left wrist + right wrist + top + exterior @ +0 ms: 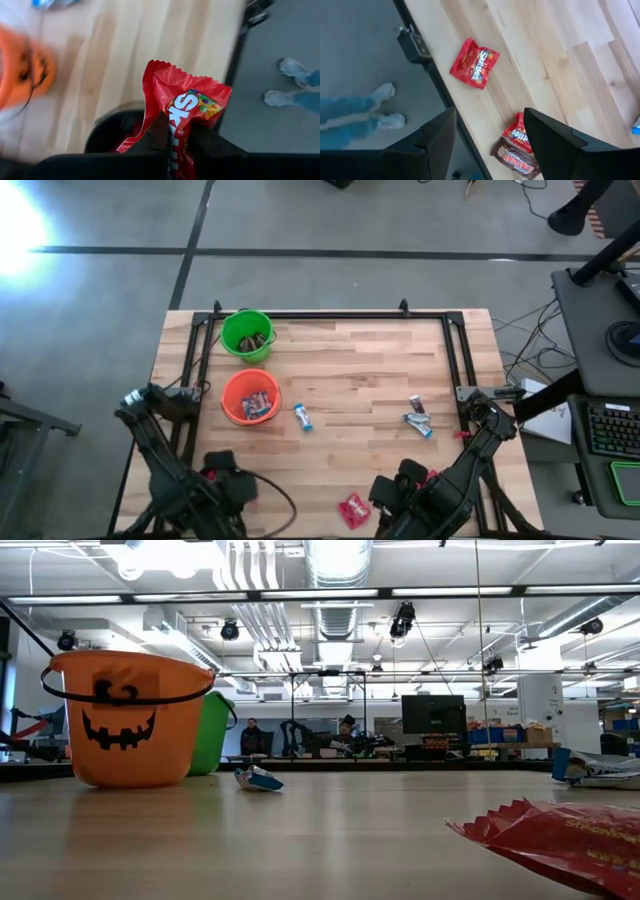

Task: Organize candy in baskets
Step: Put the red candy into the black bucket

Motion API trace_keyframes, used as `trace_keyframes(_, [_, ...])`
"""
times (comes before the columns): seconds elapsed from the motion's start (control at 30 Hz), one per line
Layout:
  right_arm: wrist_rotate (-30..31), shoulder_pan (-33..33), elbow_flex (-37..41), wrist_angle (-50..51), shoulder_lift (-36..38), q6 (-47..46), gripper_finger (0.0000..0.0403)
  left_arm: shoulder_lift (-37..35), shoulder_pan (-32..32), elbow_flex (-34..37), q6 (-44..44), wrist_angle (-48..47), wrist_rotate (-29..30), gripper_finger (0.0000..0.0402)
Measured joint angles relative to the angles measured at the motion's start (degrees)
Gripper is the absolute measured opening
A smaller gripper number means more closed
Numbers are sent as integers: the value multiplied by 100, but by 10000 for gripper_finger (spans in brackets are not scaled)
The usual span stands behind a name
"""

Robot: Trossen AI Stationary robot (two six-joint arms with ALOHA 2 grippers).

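Observation:
My left gripper (pixel 176 134), near the table's near-left corner (pixel 225 478), is shut on a red candy packet (pixel 187 100) above the black basket (pixel 107 132). The orange basket (pixel 250 397) and the green basket (pixel 246 335) stand on the left half of the table, both with candy inside. My right gripper (pixel 490 122) is open over the near-right edge and holds nothing. Beyond it a red packet (pixel 474 62) lies flat, and a red and a brown candy (pixel 517 146) lie close to its fingers. A blue-and-white candy (pixel 303 417) lies beside the orange basket. My left gripper pinches the red packet between its two fingers at the packet's lower end (pixel 175 145). The packet is lifted clear over the black basket's opening. Its crimped free end (pixel 165 67) stands out beyond the fingertips.
More blue-and-white candies (pixel 418 417) lie right of centre. A black metal frame (pixel 455 340) runs round the table top. A person's shoes (pixel 295 90) stand on the floor beside the near edge. Bare wood lies across the middle and far right.

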State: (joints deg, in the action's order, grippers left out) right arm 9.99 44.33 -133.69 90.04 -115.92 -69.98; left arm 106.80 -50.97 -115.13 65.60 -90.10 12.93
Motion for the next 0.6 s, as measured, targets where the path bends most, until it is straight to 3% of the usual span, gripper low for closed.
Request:
trace_keyframes(0.3, [71,-86,0,0,0,-428,224,-1027,-507,1746,1486,1,-190,13])
trace_keyframes(0.47, [71,-116,0,-2,0,-515,224,-1385,-735,2079,2182,3,-198,18])
trace_keyframes(0.6, [70,-153,0,-2,0,-551,224,-1479,-764,2057,2246,87,-466,47])
